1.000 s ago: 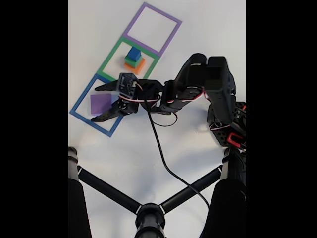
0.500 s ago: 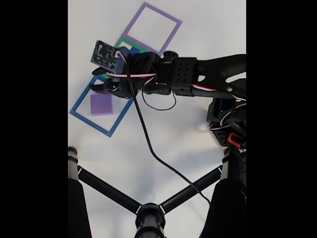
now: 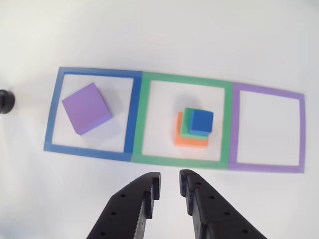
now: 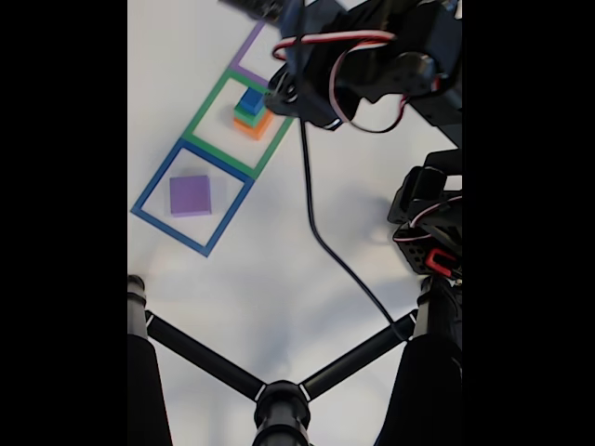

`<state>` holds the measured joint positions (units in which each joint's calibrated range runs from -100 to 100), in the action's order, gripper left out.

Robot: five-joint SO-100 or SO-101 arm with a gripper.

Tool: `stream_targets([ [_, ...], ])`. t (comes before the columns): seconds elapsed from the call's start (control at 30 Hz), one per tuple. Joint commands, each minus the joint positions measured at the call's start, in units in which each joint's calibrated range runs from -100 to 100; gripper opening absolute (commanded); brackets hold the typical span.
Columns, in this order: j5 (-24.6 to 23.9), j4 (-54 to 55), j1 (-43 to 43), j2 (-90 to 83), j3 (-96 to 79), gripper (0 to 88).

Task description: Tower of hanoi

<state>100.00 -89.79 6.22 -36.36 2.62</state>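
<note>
A purple block [image 3: 86,108] lies flat and slightly turned inside the blue square outline [image 3: 55,112]; it also shows in the fixed view [image 4: 190,195]. In the green outline [image 3: 227,124] stands a stack: an orange block [image 3: 185,141] at the bottom, a green block [image 3: 186,127] on it, a blue block [image 3: 201,122] on top. The fixed view shows this stack [image 4: 251,110] too. The purple outline [image 3: 301,132] holds nothing. My gripper [image 3: 169,181] hovers high, below the green outline in the other view. It is narrowly open and holds nothing. My arm [image 4: 372,56] reaches across the top of the fixed view.
The arm's base [image 4: 428,232] sits at the right of the white table, with a black cable [image 4: 321,242] trailing down from the arm. A black stand with splayed legs [image 4: 279,400] crosses the bottom. A small black knob [image 3: 6,101] shows at the left edge.
The gripper has left the purple block in the blue outline, risen, and swung toward the green and purple outlines. The blocks have not moved.
</note>
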Motion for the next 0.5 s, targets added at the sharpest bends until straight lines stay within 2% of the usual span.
stream_targets([
  [0.0, 0.0, -3.57, -4.96, -2.35, 5.96, 0.0],
  [0.23, 0.0, -4.06, -11.98, -6.11, -0.85, 6.4],
  [0.27, 0.0, -2.84, -12.97, -7.39, -3.49, 11.4],
  [0.47, 0.0, 10.43, -17.09, -15.73, -22.93, 17.2],
])
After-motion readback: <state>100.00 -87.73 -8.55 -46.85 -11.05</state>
